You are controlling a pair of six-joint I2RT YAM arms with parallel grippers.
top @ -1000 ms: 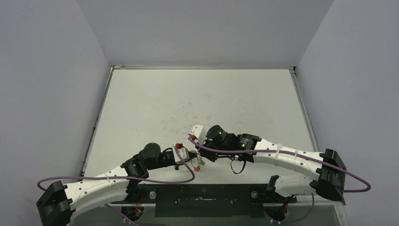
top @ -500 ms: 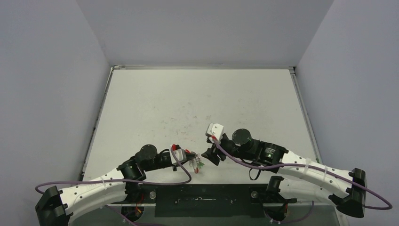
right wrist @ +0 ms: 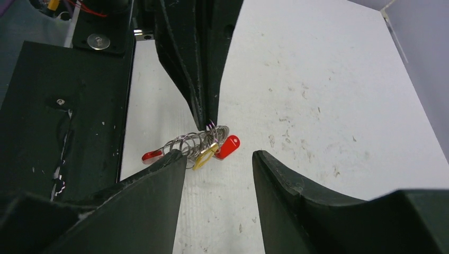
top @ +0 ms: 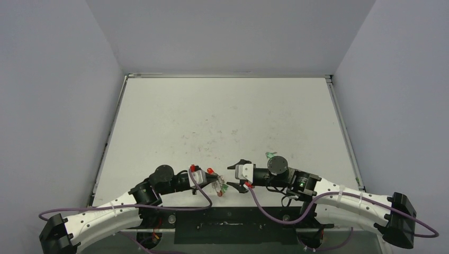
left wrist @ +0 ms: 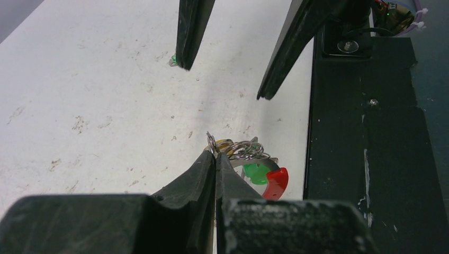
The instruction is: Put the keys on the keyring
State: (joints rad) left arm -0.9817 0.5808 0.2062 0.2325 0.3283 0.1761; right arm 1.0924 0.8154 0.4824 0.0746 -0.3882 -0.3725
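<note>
Both arms lie low and stretched in toward the middle of the table's (top: 222, 116) near edge, elbows out to the sides, so the two claws face each other almost nose to nose. Purple cables (top: 206, 197) loop along them.

The left gripper (left wrist: 215, 156) has its fingers pressed together, pinching a thin wire loop at the end of the keyring (left wrist: 242, 150). The silvery coils bunch up just past its tips. From the right wrist, that pinch sits right at the top of the coil (right wrist: 195, 143).

The right gripper (top: 233, 177) is spread wide, with nothing between its fingers (right wrist: 135, 206). It sits just short of the keyring, apart from it, and the bundle lines up with the gap.

Hanging in the coil are a yellow key (right wrist: 204, 156), a red key head (right wrist: 227, 146) and a green key head (left wrist: 257, 173). A red curved segment (left wrist: 276, 182) is right beside the green one. The bundle is over the white surface, just beside the black base plate (left wrist: 365, 159). I cannot tell whether it rests on the table or hangs a little clear of it.

One more small green key (top: 271, 155) lies by itself on the table behind the right wrist, well apart from the ring. From the left wrist it shows only as a green speck, partly hidden by one of the right fingers.
</note>
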